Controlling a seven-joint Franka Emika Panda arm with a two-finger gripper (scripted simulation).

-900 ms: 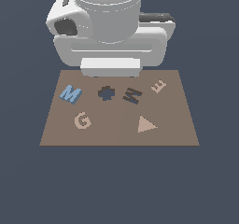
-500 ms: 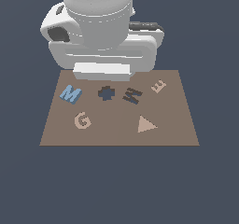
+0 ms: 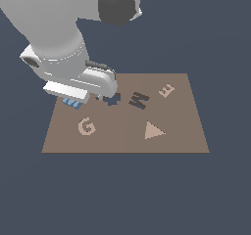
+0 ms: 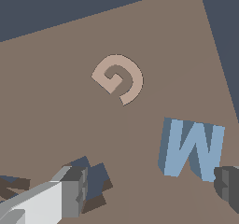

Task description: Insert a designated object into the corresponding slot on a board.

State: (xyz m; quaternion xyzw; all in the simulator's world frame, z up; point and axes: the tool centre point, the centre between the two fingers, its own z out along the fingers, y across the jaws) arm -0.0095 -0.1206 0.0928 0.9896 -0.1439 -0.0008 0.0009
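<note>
One thing to grab: the blue M block [image 4: 191,148], sitting on the board [image 3: 186,136] near the corner toward the exterior view's left, just beside the tan G [image 4: 119,78].
Gripper state: gripper [image 4: 149,190] is spread wide and holding nothing; one finger [image 4: 70,190] is well off to one side of the block, the other finger [image 4: 228,183] sits right at the block's lower corner.
Centering risk: my guess is it's not lined up yet. If it drops now, that near finger could land on top of the block or clip its edge and shove it sideways.
Hole risk: the far finger hangs over the gear-shaped hole [image 3: 112,100], so a descent there could catch the cutout's rim.
Grip risk: the M's sides are zigzaggy, so squeezing on slanted faces might twist it, and a twisted M won't drop into the M slot [image 3: 139,100].
View problem: in the exterior view the arm hides almost all of the block, only a blue sliver shows, so height above it is hard to judge.
Wrong-target risk: slot and gear hole are neighbours, easy to mix up.
</note>
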